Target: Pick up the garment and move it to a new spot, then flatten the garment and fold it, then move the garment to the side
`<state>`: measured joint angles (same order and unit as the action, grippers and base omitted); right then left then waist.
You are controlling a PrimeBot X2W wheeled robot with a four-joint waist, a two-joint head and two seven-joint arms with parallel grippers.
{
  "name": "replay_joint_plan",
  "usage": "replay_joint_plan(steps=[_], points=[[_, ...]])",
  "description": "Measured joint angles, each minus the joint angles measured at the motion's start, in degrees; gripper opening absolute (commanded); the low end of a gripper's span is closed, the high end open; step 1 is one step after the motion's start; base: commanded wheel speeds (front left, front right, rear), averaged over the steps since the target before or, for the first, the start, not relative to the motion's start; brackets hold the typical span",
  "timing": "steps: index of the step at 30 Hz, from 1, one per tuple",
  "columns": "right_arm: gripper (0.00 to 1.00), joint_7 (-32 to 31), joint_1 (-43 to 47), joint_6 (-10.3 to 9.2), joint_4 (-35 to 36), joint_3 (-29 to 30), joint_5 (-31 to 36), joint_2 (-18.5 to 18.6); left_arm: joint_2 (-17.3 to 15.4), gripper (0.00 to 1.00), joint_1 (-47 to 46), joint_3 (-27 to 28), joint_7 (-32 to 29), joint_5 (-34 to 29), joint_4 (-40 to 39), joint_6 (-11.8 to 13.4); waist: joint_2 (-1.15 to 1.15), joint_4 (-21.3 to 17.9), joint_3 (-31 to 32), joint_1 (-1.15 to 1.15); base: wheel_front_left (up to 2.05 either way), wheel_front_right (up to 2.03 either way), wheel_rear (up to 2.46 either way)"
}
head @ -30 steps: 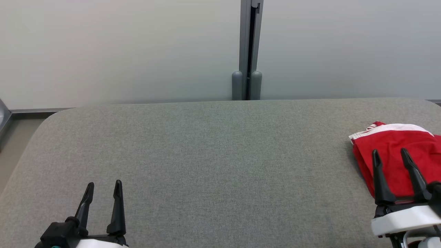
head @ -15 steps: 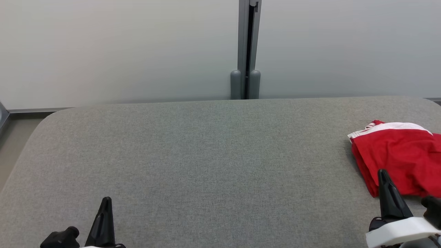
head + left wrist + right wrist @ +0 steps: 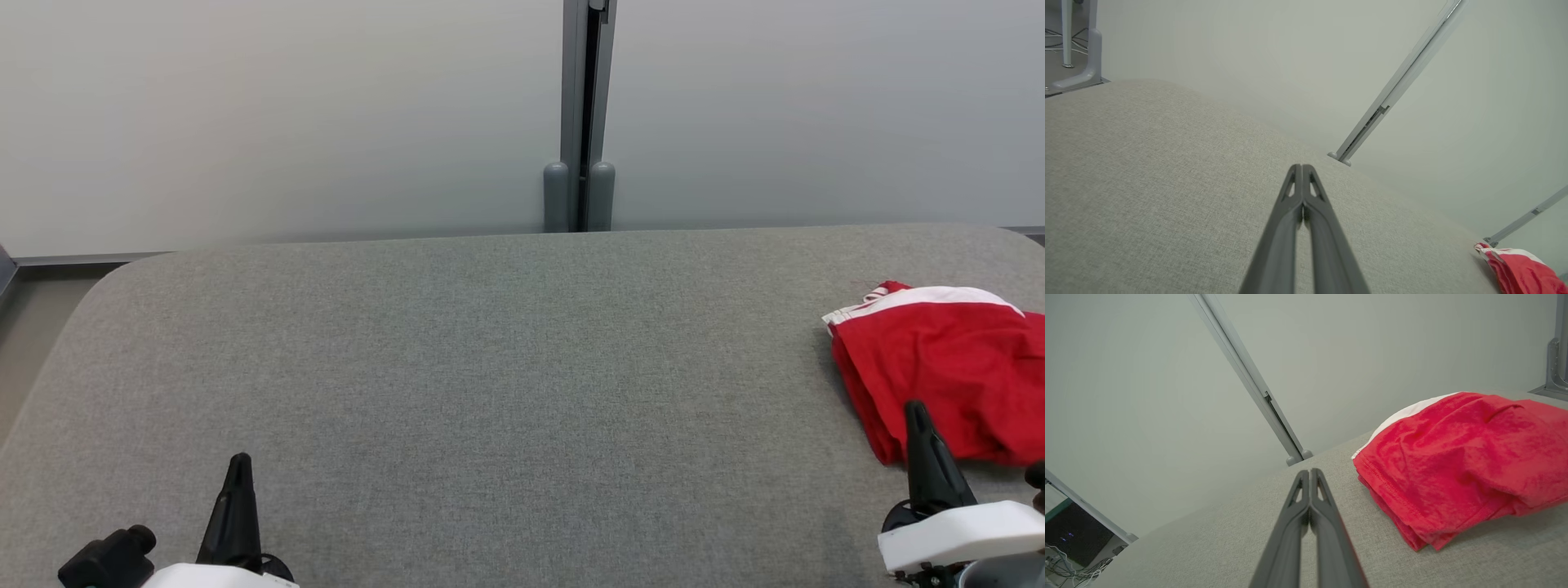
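The garment [image 3: 939, 367] is red with a white band, folded into a thick bundle at the right end of the grey padded table [image 3: 506, 367]. It also appears as the garment [image 3: 1457, 461] and, at the far right corner, the garment [image 3: 1521, 271]. My right gripper [image 3: 918, 412] is shut and empty, its tips just in front of the bundle's near left corner; in its wrist view the right gripper [image 3: 1309, 473] points past the cloth's left side without touching it. My left gripper [image 3: 239, 464] is shut and empty at the lower left, the left gripper [image 3: 1301, 168] hovering over bare fabric.
A pale partition wall runs behind the table, with a grey vertical post [image 3: 580, 122] at its middle. The table's rounded left corner [image 3: 122, 273] borders a strip of floor. Cables and a dark gap [image 3: 1073, 539] lie beyond the table's left edge.
Both grippers went from open to shut. The right gripper sank a little, and the left one sank too. The camera shifted slightly.
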<state>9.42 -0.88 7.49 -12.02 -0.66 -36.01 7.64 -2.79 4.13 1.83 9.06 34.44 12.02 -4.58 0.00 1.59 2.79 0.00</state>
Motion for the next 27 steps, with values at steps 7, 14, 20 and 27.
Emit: replay_joint_plan(steps=[7,14,20,27], points=[[0.00,-1.6,-0.5,0.00,-0.2,0.6,-5.7,-0.5,0.0,0.00,-0.9,0.5,-1.5,5.9,0.2,-0.4,0.00,-0.1,-0.2,0.00,0.00,0.00,0.00],[0.00,-3.4,-1.0,0.00,-0.3,1.5,-11.8,-1.0,0.0,0.00,-1.9,0.9,-3.2,12.2,0.5,-0.5,0.00,-0.2,-0.4,0.00,0.00,0.00,0.00],[0.00,-4.6,-1.4,0.00,-0.5,2.0,-15.9,-1.4,0.0,0.00,-2.4,1.2,-4.4,16.4,0.6,-0.8,0.00,-0.3,-0.6,0.00,0.00,0.00,0.00],[0.00,-5.9,-1.9,-0.01,-0.7,2.6,-20.6,-1.7,0.0,0.00,-3.5,1.7,-5.6,21.1,0.8,-1.0,0.00,-0.4,-0.8,0.00,0.00,0.00,0.00]])
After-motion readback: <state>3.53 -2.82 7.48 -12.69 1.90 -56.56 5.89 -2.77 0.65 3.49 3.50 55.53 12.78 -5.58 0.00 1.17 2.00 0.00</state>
